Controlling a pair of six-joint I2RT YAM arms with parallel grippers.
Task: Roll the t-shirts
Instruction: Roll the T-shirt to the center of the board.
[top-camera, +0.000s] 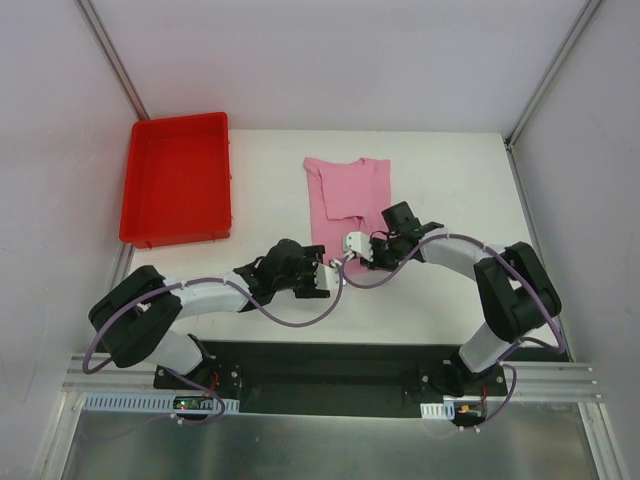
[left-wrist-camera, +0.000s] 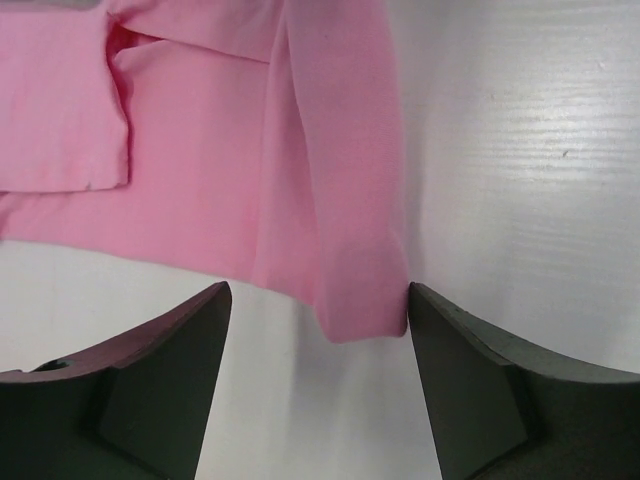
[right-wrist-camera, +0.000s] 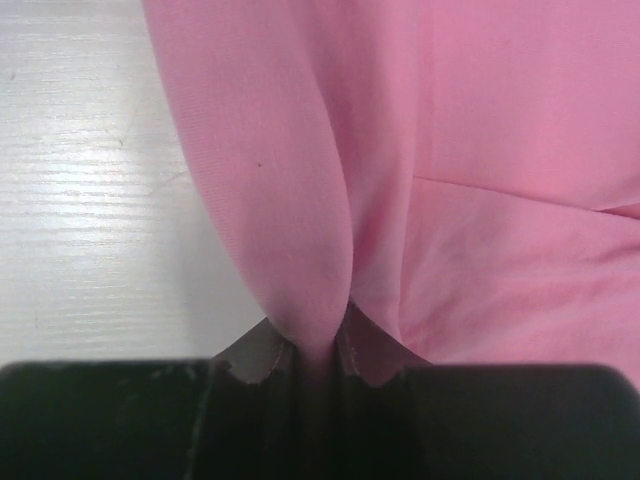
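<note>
**Item inspected:** the t-shirt (top-camera: 345, 195), pink, lies flat on the tabletop (top-camera: 450, 180) to the right of the red tray (top-camera: 178, 185), with a strip of bare surface between them. It is folded into a narrow band. Its long axis runs parallel to the tray's right wall, from the far side toward the arm bases. Its near end sits nearer the arm bases than the tray's near rim, and both grippers meet there.

**Right gripper** (right-wrist-camera: 315, 350): fingers clenched on a pinch of the near hem, with cloth gathered between them.

**Left gripper** (left-wrist-camera: 318, 295): fingers released, standing wide astride the band's near corner on the tray side, grasping nothing.

**Judgement:** the roll must travel along the long axis, away from the fingers. Both arms stand about equally near, but the left has no hold yet.
</note>
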